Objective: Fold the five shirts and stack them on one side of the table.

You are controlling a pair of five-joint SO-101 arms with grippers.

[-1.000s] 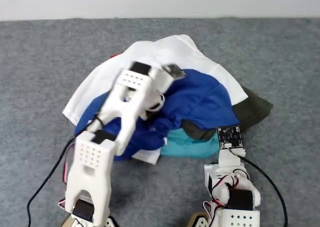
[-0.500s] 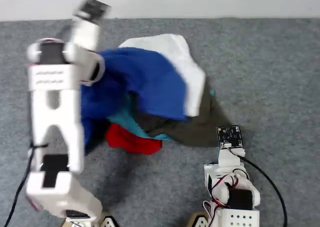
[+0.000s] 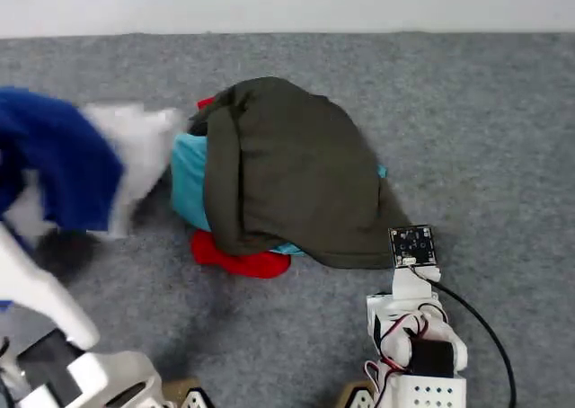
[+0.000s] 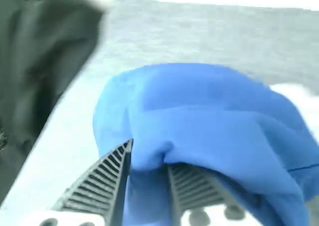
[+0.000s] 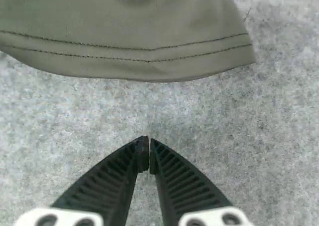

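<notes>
A soft olive shirt [image 3: 287, 183] drapes over the teal shirt [image 3: 187, 192] and red shirt [image 3: 238, 262] mid-table. At nine o'clock, the left gripper [image 4: 148, 159] pinches the crumpled blue shirt [image 4: 209, 111] (a white shirt [image 3: 135, 152] lies beside it). At five o'clock, the right gripper [image 5: 149, 147] hangs with jaws pressed together, empty, over the fuzzy grey table [image 3: 485, 111].

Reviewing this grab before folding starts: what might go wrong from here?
The left gripper pinches the blue fabric shirt bunched, and the white fabric shirt lies right beside it, so both may land tangled. The dark olive shirt covers the teal shirt and red shirt, hiding parts of them.
</notes>
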